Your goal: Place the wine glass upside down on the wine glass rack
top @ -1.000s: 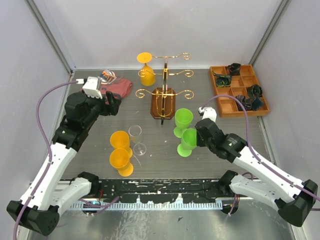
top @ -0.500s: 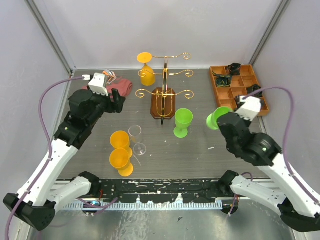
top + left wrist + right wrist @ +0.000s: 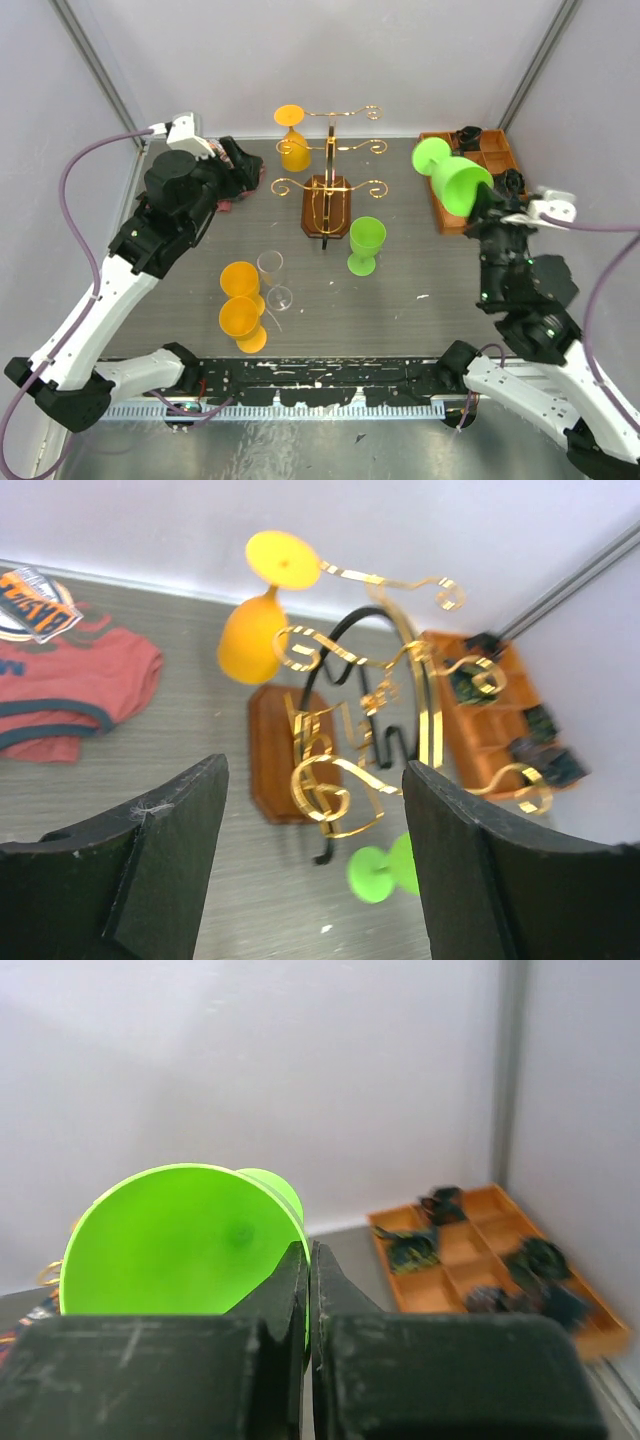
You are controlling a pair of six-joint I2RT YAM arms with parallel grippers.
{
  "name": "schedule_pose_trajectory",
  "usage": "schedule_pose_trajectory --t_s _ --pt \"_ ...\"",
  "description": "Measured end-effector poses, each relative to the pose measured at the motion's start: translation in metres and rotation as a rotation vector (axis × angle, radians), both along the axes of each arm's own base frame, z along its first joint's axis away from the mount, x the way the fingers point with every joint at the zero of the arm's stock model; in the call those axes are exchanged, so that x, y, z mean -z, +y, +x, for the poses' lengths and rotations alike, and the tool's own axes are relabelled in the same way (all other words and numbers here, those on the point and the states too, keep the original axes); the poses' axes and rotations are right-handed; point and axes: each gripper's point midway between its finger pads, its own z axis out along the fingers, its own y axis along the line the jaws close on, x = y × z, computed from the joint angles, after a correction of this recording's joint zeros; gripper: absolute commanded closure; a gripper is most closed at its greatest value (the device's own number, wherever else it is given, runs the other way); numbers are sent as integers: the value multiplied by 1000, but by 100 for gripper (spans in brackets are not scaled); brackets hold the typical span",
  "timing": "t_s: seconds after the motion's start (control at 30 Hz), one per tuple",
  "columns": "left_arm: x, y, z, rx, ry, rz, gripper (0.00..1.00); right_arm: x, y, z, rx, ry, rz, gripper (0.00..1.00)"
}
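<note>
**Right hand** [image 3: 488, 207]: the fingers are clamped together on the rim of the green wine glass [image 3: 448, 175]. In the wrist view the bowl mouth faces the camera, with the pads meeting on its right edge. The glass is in the air, well clear of the counter [image 3: 420, 300]. From above it overlaps the left edge of the compartment tray [image 3: 497, 160]. It lies roughly on its side, with the foot pointing up and toward the wine glass rack [image 3: 328, 190] and the mouth toward my wrist.

Judgement: the rim grip leaves the stem and foot free, and those are the parts the scroll arms must catch. The inversion looks about half done.

**Left hand** [image 3: 315, 778]: the fingers are apart and hold nothing. It hovers near the red cloth [image 3: 70, 690], aimed at the rack and touching neither. It is likely getting ready to take the green glass from the right hand.

**Rack:** one orange glass [image 3: 292, 140] already hangs foot-up on the rear left arm. The right-side arms look free. A second green glass [image 3: 366, 240] stands upright just in front of the wooden base, so I need to keep clear of it.

**Next:** bring the glass over to the left hand, foot first, so that it can take it.

**Risks:**
- The rim pinch is a thin hold, so the glass may pivot.
- The light rack may shift if I nudge it.
</note>
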Motion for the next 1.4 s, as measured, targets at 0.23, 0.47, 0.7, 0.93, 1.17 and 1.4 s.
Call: schedule_pose_trajectory --t_s 0.23,0.47,0.7,0.93,1.17,1.4 --pt "-55 -12 0 -32 -15 -275 21 -18 97 53 -241 -139 -99 99" --pt "-81 -21 0 -51 19 -570 21 -20 152 69 -406 -258 -87 99" --pt "-75 -40 4 -33 115 -875 24 -47 178 53 -494 -395 -16 99" --pt "-54 -57 9 -29 237 -1044 28 -24 227 58 -562 -362 -103 99" --pt "-67 -65 4 28 263 -1140 39 -8 258 54 -594 -351 -190 99" --pt "-66 -65 1 40 274 -1146 42 -21 268 45 -574 -405 -224 99"
